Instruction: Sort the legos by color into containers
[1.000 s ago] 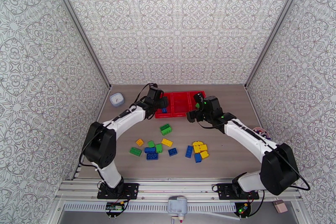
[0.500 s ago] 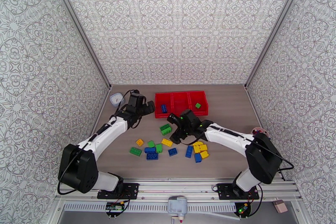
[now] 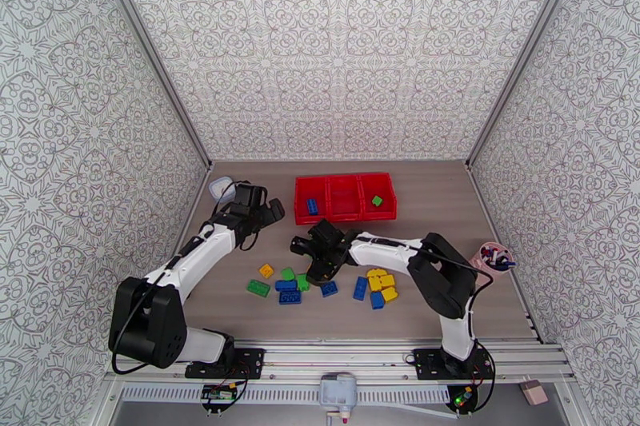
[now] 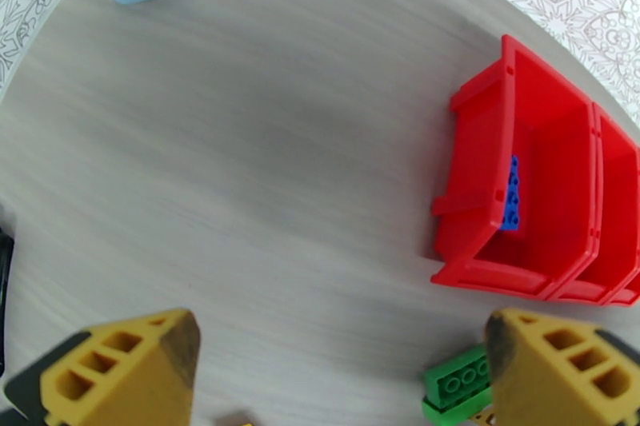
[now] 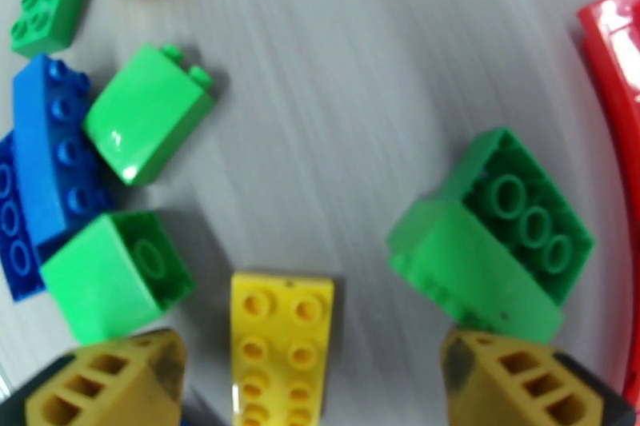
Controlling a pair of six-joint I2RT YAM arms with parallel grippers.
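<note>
Under right tool [image 5: 312, 388], yellow lego [image 5: 282, 332] cut off, red tray [image 5: 618, 100] cropped.

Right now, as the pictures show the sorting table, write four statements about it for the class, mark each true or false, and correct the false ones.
1. A blue brick lies in the left-hand compartment of the red tray, as the top view shows it. True.
2. The green brick in the tray sits in the middle compartment. False: it is in the right-hand compartment.
3. The right end effector is shut on a yellow brick. False: its jaws stand open, and the brick lies between them, apart from both.
4. The left end effector is open and holds nothing. True.
</note>
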